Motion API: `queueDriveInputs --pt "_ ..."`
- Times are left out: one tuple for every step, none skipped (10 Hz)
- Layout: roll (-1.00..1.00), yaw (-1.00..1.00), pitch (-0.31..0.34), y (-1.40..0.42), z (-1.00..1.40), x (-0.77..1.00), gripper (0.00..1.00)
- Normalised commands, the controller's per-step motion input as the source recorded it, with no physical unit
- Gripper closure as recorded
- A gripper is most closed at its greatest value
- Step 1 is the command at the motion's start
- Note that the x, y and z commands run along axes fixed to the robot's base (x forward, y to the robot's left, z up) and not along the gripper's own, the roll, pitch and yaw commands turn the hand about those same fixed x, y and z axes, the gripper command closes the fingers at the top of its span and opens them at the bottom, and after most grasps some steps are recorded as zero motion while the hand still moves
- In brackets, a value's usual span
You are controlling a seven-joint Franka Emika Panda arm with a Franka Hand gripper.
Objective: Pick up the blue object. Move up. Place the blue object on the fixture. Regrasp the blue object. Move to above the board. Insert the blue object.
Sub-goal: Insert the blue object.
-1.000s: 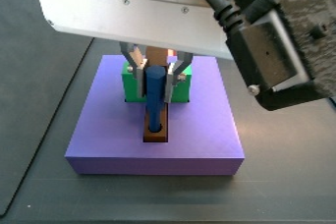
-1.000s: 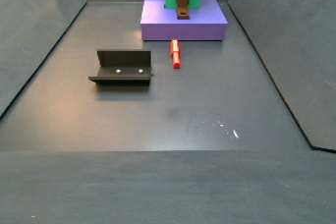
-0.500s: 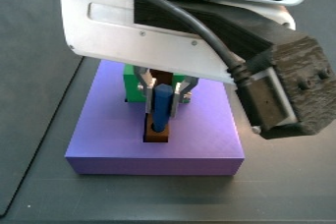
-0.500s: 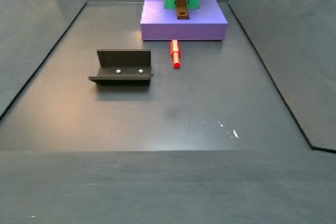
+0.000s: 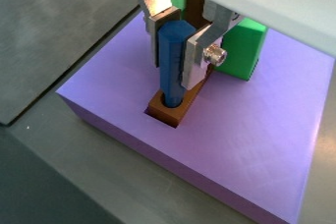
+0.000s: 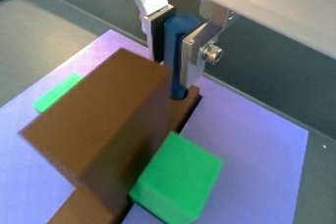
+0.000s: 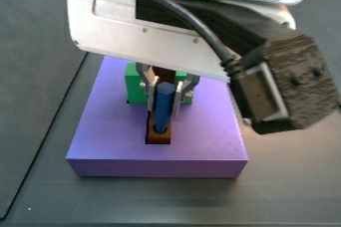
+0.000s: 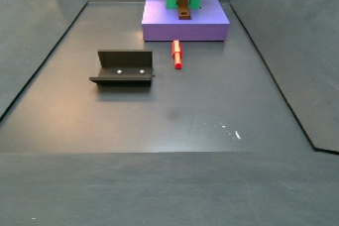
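Gripper [image 5: 180, 33] over the board [image 5: 262, 140], fingers clamped on the upright blue object [image 5: 171, 63]; same grip visible in a wrist view [image 6: 176, 56]. Peg's lower end sits in the hole at the near end of the brown bar [image 5: 168, 112], as a side view [image 7: 160, 110] confirms. Green blocks on both sides of the bar. In a side view, the fixture [image 8: 123, 68] stands on the floor at 7 o'clock from the board [image 8: 185, 25], well apart; red piece [image 8: 179, 56] lies between them, near the board's front edge.
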Motion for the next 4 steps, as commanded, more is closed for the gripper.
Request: queueDriveInputs --pt "-0.22 -0.12 -0.043 0.02 -0.39 0.03 1.0" --pt "0.0 -0.03 0.0 -0.04 -0.42 0.0 1.0" --pt "0.05 0.0 -0.004 -0.11 -0.43 -0.04 1.0" --pt "0.0 0.0 0.0 0.0 0.0 0.0 1.0"
